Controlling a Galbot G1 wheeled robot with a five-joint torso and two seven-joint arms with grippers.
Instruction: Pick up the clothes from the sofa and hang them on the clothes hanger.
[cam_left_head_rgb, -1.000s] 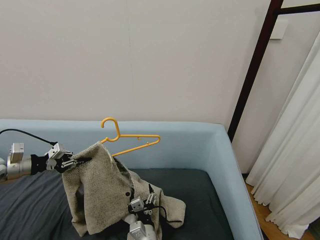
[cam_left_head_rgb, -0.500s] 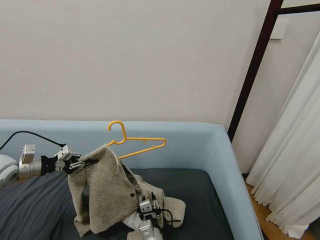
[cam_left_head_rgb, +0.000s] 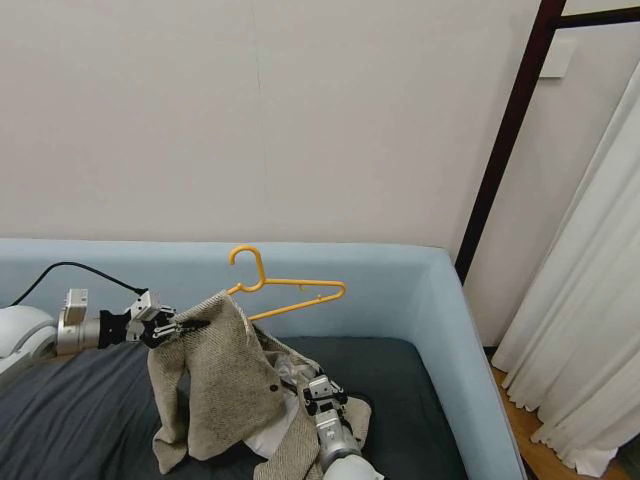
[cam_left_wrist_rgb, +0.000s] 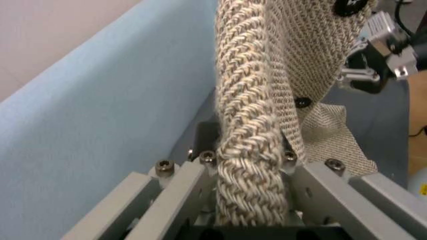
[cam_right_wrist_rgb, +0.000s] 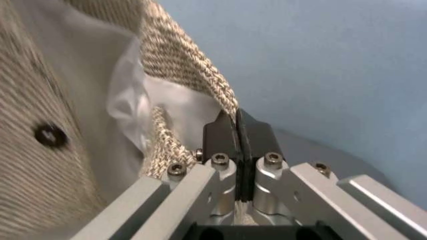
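While left hand (cam_left_head_rgb: 183, 326) and right hand (cam_left_head_rgb: 316, 388) each pinch the beige knitted cardigan (cam_left_head_rgb: 225, 395), the orange plastic hanger (cam_left_head_rgb: 300, 287) juts rightward above the latter.

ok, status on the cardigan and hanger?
Left gripper shut on cardigan shoulder, held up over sofa. Right gripper shut on its other shoulder. Orange hanger half inside the cardigan. Nothing in the way.

A home living room: a pale blue upholstered sofa (cam_left_head_rgb: 400, 275) stands against a plain white wall (cam_left_head_rgb: 300, 120), with long white curtains (cam_left_head_rgb: 590, 330) and a wooden floor (cam_left_head_rgb: 528, 447).
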